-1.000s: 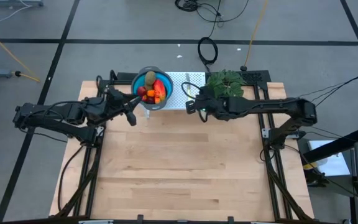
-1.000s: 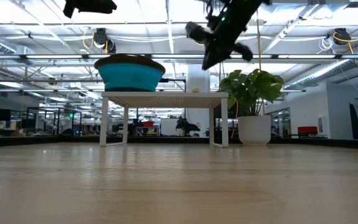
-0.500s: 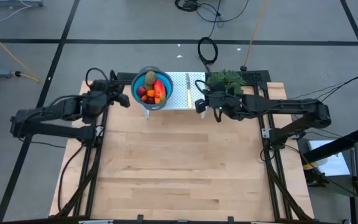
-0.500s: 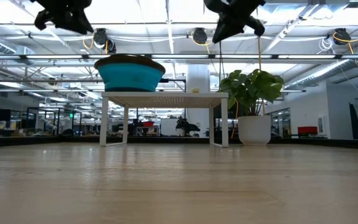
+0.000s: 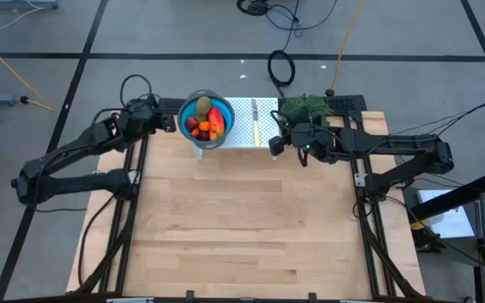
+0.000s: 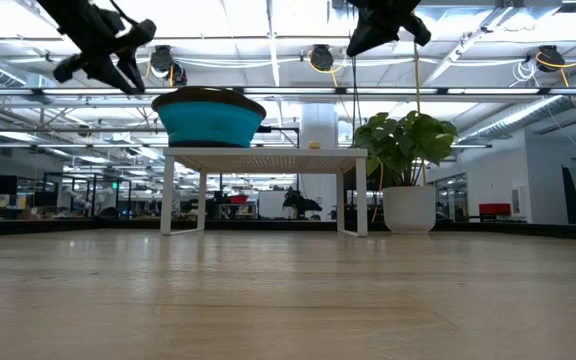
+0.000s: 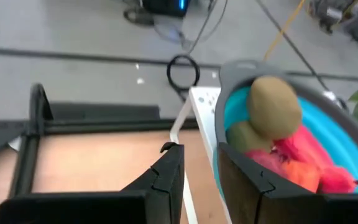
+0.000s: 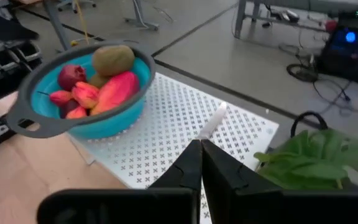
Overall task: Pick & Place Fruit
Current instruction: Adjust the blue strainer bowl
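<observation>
Over on the left, the left gripper (image 5: 168,120) hangs in the air beside the far-left corner of the table (image 5: 242,227), right up against the outer wall of the blue bowl (image 5: 183,126). Its fingers (image 7: 166,177) stand a little apart; the wrist view shows one dark finger outside the bowl's grey rim and the other at the rim itself, but I cannot tell whether they are pressing on it. From the low view that arm sits high, above and to the side of the bowl.

The bowl rests on a white perforated stand (image 5: 241,126) at the back of the table. All the fruit (image 5: 206,118) is heaped inside it: an olive-brown oval on top, the long red-orange piece beside it, dark red balls and small orange bits below.

A slim cream-yellow knife (image 5: 257,130) lies on the stand, just beside the bowl.

Further right, the right gripper (image 5: 274,145) hovers over the stand's near right edge, fingers pressed together and holding nothing. Behind it stands the leafy green plant (image 5: 306,108) in its pot.
</observation>
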You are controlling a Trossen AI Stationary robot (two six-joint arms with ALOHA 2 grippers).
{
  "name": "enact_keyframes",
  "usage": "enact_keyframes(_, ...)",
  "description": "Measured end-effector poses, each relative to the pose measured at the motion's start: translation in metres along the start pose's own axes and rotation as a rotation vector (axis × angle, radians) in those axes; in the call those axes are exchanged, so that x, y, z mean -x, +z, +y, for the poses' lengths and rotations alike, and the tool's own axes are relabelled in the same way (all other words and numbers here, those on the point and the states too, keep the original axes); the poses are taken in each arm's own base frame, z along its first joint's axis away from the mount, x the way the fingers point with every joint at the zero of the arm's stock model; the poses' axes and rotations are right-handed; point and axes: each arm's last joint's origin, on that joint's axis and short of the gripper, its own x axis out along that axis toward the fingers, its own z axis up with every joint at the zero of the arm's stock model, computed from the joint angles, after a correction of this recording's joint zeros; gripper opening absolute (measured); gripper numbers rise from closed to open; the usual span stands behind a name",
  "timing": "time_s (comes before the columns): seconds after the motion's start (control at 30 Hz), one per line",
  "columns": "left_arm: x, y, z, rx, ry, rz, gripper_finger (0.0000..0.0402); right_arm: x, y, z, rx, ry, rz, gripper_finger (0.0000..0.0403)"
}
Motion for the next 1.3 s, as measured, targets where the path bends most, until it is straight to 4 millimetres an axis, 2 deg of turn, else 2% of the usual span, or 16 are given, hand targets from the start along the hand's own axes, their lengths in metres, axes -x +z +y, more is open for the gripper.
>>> enact_keyframes(0.23, -0.021, 0.001, 0.002, 0.017, 0.012, 0.091, 0.0092, 0.012, -0.003, 0.001, 0.112, -0.047, -0.045, 0.0001)
enact_keyframes(0.37, -0.026, 0.003, 0.003, 0.03, 0.011, 0.105, 0.0092, 0.023, -0.014, -0.008, 0.166, -0.048, -0.062, 0.0001)
enact_keyframes(0.47, -0.026, 0.003, 0.004, 0.034, 0.014, 0.105, 0.0092, 0.035, -0.025, -0.025, 0.182, 0.025, -0.034, 0.0001)
enact_keyframes(0.67, -0.027, 0.004, 0.004, 0.03, -0.018, 0.122, 0.0092, 0.051, -0.043, -0.068, 0.099, 0.314, 0.019, 0.0)
enact_keyframes(0.83, -0.028, 0.004, 0.003, 0.033, -0.036, 0.129, 0.0092, 0.061, -0.059, -0.093, 0.123, 0.483, -0.136, 0.0)
enact_keyframes(1.0, -0.03, 0.005, 0.001, 0.038, -0.047, 0.122, 0.0092, 0.068, -0.071, -0.106, 0.125, 0.522, -0.319, 0.0)
enact_keyframes(1.3, -0.048, 0.002, -0.005, 0.059, -0.025, 0.158, 0.0092, 0.074, -0.074, -0.113, 0.097, 0.529, -0.371, 0.0)
